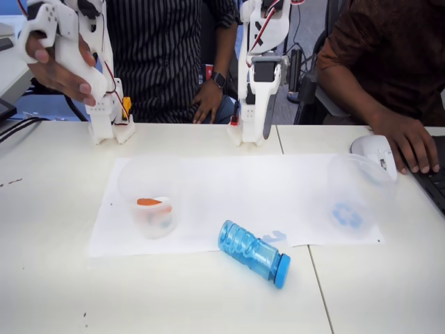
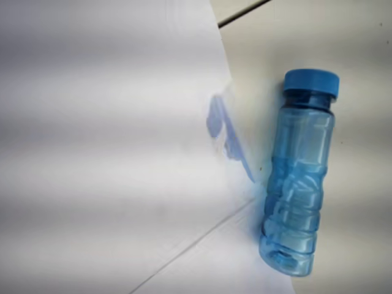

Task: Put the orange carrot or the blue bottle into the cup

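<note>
Blue bottle: the blue bottle [image 1: 252, 252] is translucent blue plastic with a ribbed body and a solid blue cap; it lies on its side on the white table [image 1: 49, 278], at the near edge of the white paper sheet [image 1: 229, 188], cap pointing to the lower right in the fixed view.
Cup: the cup [image 1: 356, 197], clear and wide with a blue recycling-arrows mark, sits at the right end of the sheet, well apart from the bottle.
Other cup: a second clear cup [image 1: 151, 198] with the orange carrot inside it sits toward the left of the sheet.
Arm: the white robot arm [image 1: 259, 76] is folded upright at the table's far edge.
Fingers: they cannot be made out, so whether they are spread or pressed together cannot be told.
Wrist view: the blue bottle [image 2: 300, 177] is seen close from above, cap at top, its base overlapping the sheet's edge [image 2: 110, 122]; a small blue smear [image 2: 223, 135] marks the paper beside it.
Fixed view adds: both cups, the arm, and two people behind the table.
</note>
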